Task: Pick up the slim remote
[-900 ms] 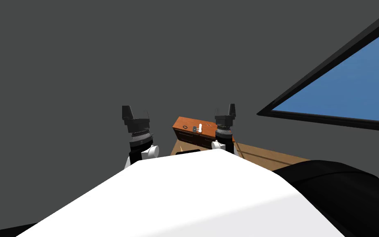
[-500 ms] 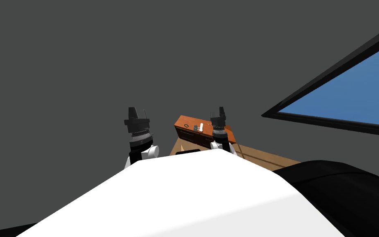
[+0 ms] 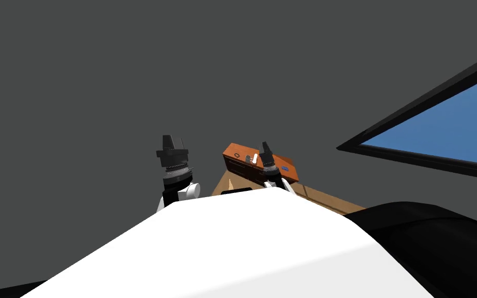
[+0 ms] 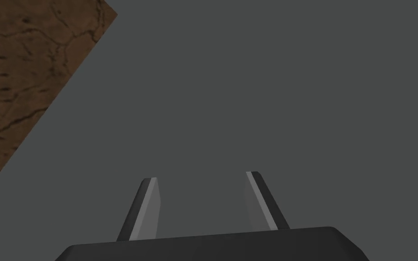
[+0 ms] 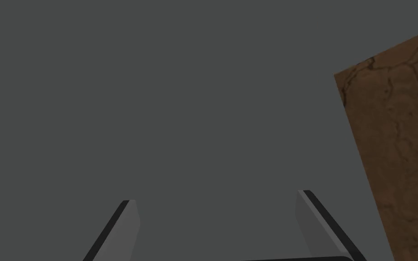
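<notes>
Two hands: the left hand (image 3: 174, 140) and the right hand (image 3: 265, 147) are both released, the fingers of each standing apart with nothing between them.
Cabinet (image 3: 242, 168): low and orange-brown, with darker drawer fronts. It stands against the grey wall (image 3: 129, 77).
Remote (image 3: 255, 159): slim and white. It lies on the cabinet top near the middle and is not grasped.
Right hand: it shows over the cabinet top, just beside the remote, on the side toward the right end. Whether it touches the remote or the top, I cannot tell. Its fingers (image 5: 128, 226) are spread wide before the wall.
Left hand: it is raised before the wall, well apart from the cabinet, beyond its left end. Its fingers (image 4: 149, 204) point at the wall.
Brown surface (image 4: 22, 81): veined, it shows to one side of the fingers in both wrist views.
Ring (image 3: 237, 155): small and dark, on the top between the remote and the left end.
Blue thing (image 3: 285, 168): small and flat, on the top near the right end. What it is, I cannot tell.
Window (image 3: 439, 129): blue with a black frame, well beyond the right end of the cabinet.
</notes>
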`<state>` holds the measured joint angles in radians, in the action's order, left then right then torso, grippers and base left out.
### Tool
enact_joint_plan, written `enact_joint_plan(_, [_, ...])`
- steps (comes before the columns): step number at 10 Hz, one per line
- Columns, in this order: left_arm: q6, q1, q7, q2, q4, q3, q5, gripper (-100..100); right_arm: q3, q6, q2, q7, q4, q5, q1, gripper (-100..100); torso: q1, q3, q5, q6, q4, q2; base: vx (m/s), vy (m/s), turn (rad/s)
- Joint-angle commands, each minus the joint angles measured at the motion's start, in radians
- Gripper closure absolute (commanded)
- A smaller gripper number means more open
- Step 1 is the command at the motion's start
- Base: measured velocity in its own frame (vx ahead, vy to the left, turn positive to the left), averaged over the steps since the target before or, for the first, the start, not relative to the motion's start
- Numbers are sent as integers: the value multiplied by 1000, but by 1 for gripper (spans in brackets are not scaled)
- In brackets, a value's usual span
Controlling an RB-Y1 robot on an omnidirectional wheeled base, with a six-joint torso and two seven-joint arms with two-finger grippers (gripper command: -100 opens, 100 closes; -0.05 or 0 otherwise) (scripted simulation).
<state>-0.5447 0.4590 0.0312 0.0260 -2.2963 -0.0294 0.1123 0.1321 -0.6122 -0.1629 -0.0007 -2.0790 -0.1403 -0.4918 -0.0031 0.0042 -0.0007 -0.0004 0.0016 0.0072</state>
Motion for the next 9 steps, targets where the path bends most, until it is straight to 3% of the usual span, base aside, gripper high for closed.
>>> enact_joint_plan(1, [0,0,0,0,0,0,0,0,26,1,-7,36,28,-17,2,-100,0,0,0,0,0,0,-105,-30,70])
enact_joint_plan(2, [0,0,0,0,0,0,0,0,49,3,-38,69,71,-33,10,-100,0,0,0,1,0,-1,-112,-30,139])
enact_joint_plan(5, [0,0,0,0,0,0,0,0,75,7,-70,110,117,-50,19,-100,1,-1,0,0,0,-2,-81,-23,155])
enact_joint_plan(6, [0,0,0,0,0,0,0,0,102,10,-103,150,143,-67,27,-100,0,-1,0,1,0,-3,-89,-21,206])
enact_joint_plan(7, [0,0,0,0,0,0,0,0,102,10,-103,150,166,-67,27,-100,0,-1,0,0,0,-2,-83,-15,119])
enact_joint_plan(8, [0,0,0,0,0,0,0,0,131,15,-137,191,201,-84,36,-100,1,-1,0,1,0,-2,-95,-21,216])
enact_joint_plan(9, [0,0,0,0,0,0,0,0,131,15,-137,191,217,-84,36,-100,0,-1,0,0,0,-2,-69,-26,142])
